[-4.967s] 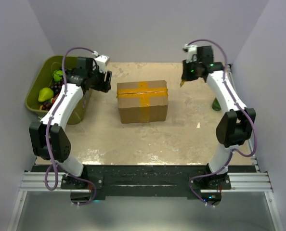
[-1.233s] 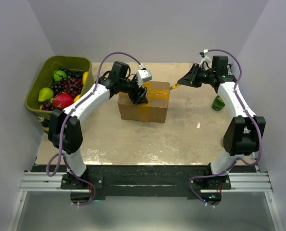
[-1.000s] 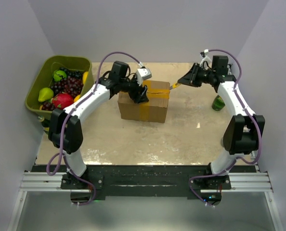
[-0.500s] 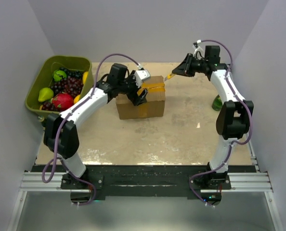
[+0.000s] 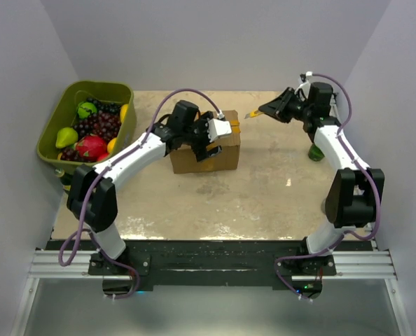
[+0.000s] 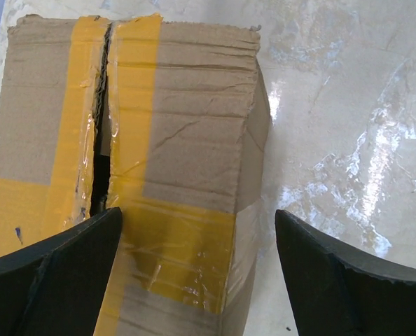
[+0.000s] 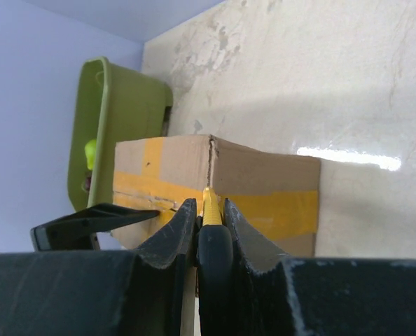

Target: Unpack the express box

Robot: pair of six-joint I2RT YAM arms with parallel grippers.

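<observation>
Over the express box [image 5: 222, 159], left arm [image 5: 134, 155] bent, fingers [image 6: 54, 280] spread

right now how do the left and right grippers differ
The left gripper is open wide; the right gripper is shut on a yellow cutter. The left hangs right over the express box; the right is off to its side, cutter pointing at it. Both have black fingers.

Left arm was stretched out over the express box [image 5: 225, 155], left gripper [image 5: 211, 135] above its top, fingers [image 6: 61, 269] spread wide. Right arm was bent in from the box's right side, right gripper [image 5: 274, 110] pinched tight on a yellow cutter [image 5: 252, 114] near its far corner.
</observation>
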